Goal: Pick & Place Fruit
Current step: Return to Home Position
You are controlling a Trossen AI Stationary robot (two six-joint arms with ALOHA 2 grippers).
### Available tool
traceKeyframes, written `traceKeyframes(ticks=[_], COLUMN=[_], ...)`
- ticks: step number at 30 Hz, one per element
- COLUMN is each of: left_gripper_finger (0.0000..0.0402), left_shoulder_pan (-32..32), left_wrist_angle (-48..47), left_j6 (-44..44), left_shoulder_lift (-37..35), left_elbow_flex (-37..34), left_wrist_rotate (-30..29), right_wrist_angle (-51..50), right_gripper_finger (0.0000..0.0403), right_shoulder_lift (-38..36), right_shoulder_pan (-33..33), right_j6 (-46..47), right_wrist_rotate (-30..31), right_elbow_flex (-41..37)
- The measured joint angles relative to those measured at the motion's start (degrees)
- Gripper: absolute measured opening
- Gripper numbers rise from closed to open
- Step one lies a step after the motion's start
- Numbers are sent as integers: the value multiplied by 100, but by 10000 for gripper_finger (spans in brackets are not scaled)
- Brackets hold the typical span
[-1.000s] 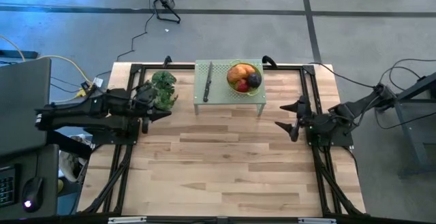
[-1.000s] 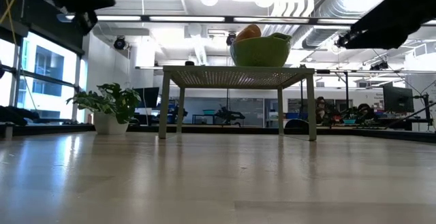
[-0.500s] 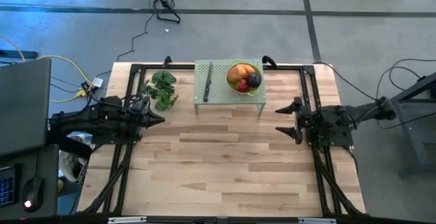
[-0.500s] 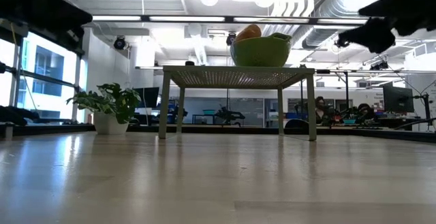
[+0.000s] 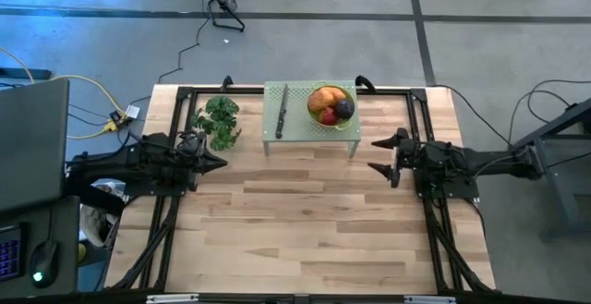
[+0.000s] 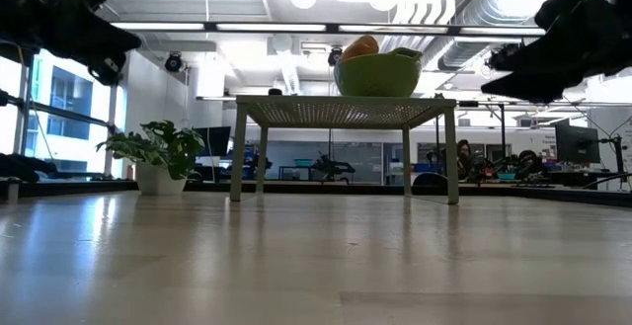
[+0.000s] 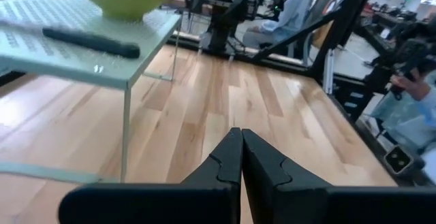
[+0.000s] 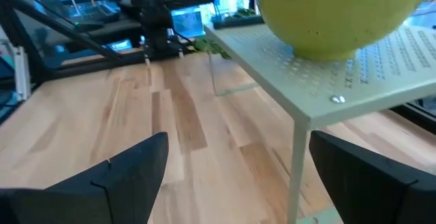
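**Fruit is in the bowl; only the way home carries risk**

The fruit (image 5: 331, 105) sits piled in the green bowl (image 6: 378, 76) at the right end of the shelf (image 5: 300, 127). The knife (image 5: 283, 110) lies on the shelf's left part, apart from the bowl. No fruit shows on the tabletop (image 5: 305, 221), so the placing looks done and what remains is parking the arms.

The left pincer (image 5: 218, 163) hangs over the tabletop's left side, clenched on nothing, its fingers pressed flat together in its wrist view. It is near the greens (image 5: 220, 119) and points toward the middle.

The right pincer (image 5: 376, 155) hangs over the right side, released and empty, with its fingers spread wide. It is near the shelf's right front corner and above tabletop level.

Likely trouble from here:
- The right pincer's spread fingers could hook the shelf's corner or leg if the arm swings toward it. A knock there could shake the shelf and spill fruit from the bowl.
- The left arm could brush the greens if it folds back along that edge.
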Motion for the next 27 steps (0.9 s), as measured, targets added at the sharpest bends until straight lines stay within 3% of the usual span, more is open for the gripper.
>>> traceKeyframes(ticks=[14,18,27], left_gripper_finger=[3,3,3], left_shoulder_pan=[4,2,2], left_wrist_angle=[964,1253,1504], left_j6=[-29,-72,-146], left_shoulder_lift=[2,4,2], left_elbow_flex=[-722,-872,-924], left_wrist_rotate=[-44,-297,-300], right_wrist_angle=[163,428,674], right_gripper_finger=[350,350,350], right_shoulder_lift=[-475,-764,-944], right_shoulder_pan=[-245,-244,-243], right_j6=[49,-31,-67], right_wrist_rotate=[-69,-77,-260], right_elbow_flex=[-337,-452,-536])
